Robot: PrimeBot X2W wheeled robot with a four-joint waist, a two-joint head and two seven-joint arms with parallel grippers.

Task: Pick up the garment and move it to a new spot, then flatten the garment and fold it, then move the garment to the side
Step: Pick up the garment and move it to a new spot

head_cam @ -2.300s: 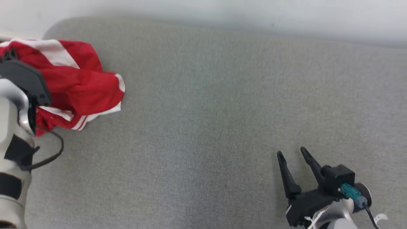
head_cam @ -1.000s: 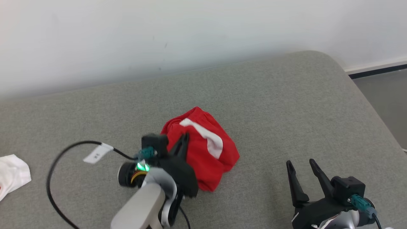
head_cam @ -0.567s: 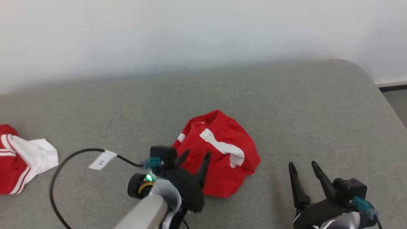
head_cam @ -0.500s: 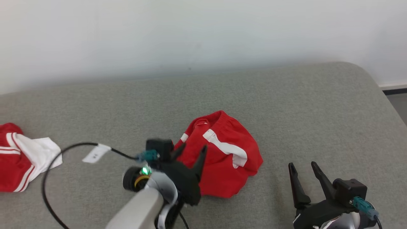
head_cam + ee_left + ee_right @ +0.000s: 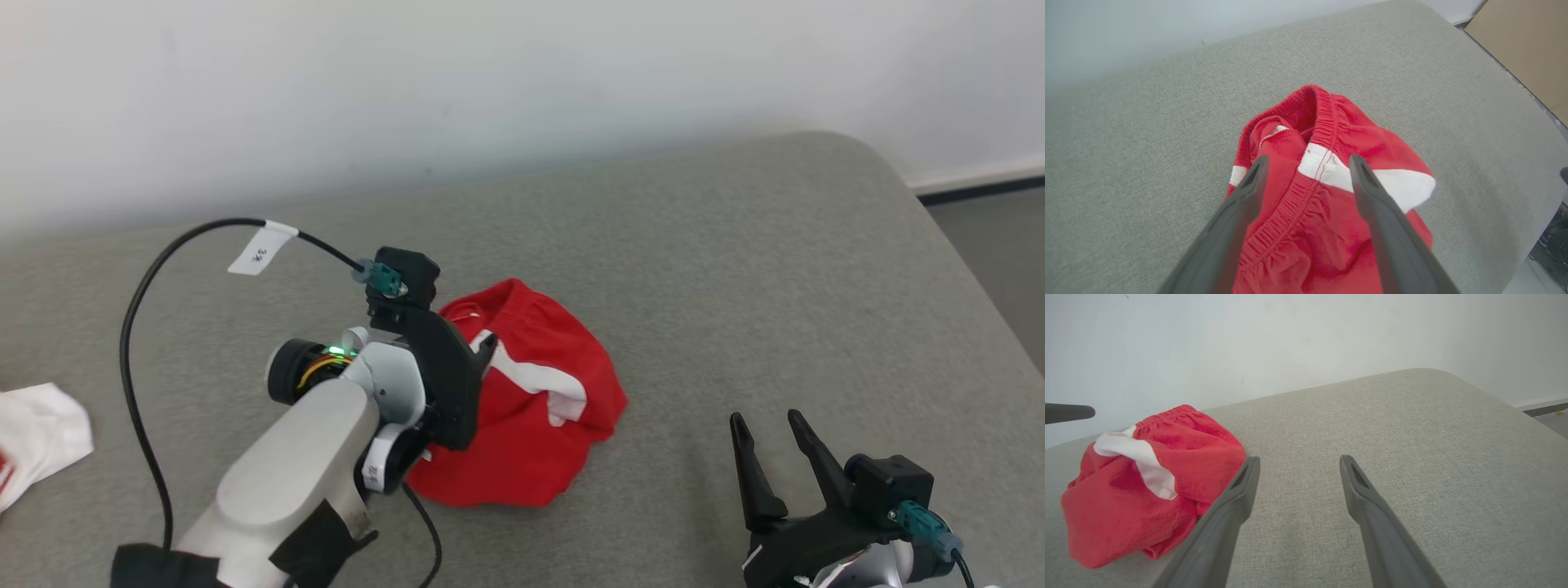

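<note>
A red garment (image 5: 539,425) lies bunched in a low heap near the middle of a grey cushion (image 5: 735,269). The left end effector (image 5: 1308,163) is poised over the heap's left edge, its two dark fingers spread wide and holding nothing. Whether the fingertips brush the cloth cannot be told. Seen from the left wrist, the elastic waistband (image 5: 1327,118) runs away between the spread fingers, roughly in line with them, and curls over at the far end of the heap, while a white stripe (image 5: 1396,183) crosses to the right. The right end effector (image 5: 767,420) rests at the near right of the cushion with its fingers likewise apart and empty. It is well clear of the garment, which lies ahead of it and to its left. A second red garment with white parts (image 5: 41,429) sits apart at the cushion's far left edge. The garment appears to be set at its new spot but not yet flattened, and the left arm is plainly the nearer for the next grasp. With the waistband lying along the fingers and not across them, a pinch there would likely call for a turn of the wrist or a reach to the band's folded far end
</note>
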